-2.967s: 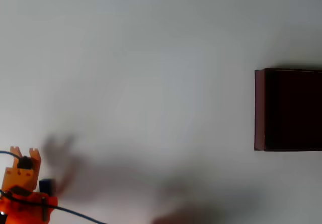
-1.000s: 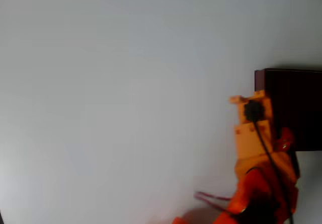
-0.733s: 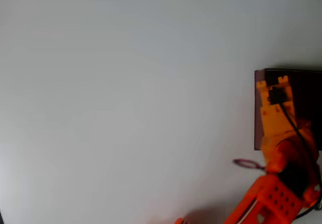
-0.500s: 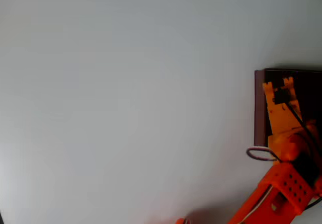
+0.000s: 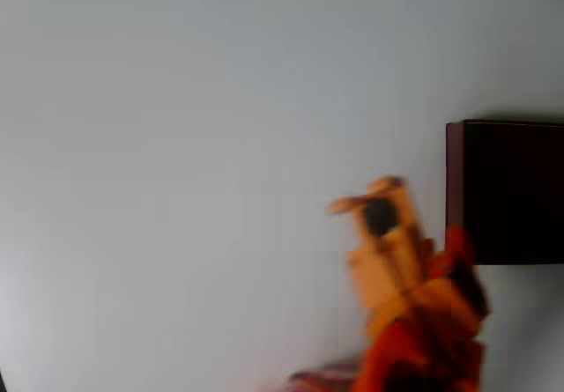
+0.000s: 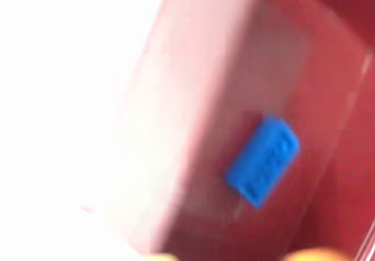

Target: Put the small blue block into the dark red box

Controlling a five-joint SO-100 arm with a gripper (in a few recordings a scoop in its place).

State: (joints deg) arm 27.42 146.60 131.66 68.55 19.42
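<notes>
Blue block (image 6: 263, 160), small and bright, lies on the floor of the dark red box (image 5: 504, 192), as the wrist view shows; it is tilted on a diagonal, and dark markings like lettering show on its top despite the motion blur.

Largest in the scene is the white table (image 5: 194, 145), which spreads across the overhead view. On it, at the right edge of that view, stands the dark red box, square, with thin maroon walls and a very dark inside; its right part is cut off by the picture's edge. In the wrist view the box (image 6: 328, 67) looks reddish inside, with its pale, blurred wall running from upper right to lower left and the bright table to the left of it.

Next in size is the orange arm, rising from the lower right of the overhead view. Its gripper (image 5: 374, 200) hangs over bare table just left of the box's left wall, outside the box and apart from the block. The gripper is heavily blurred, so how far its jaws stand apart cannot be told; it holds nothing that can be seen.
</notes>
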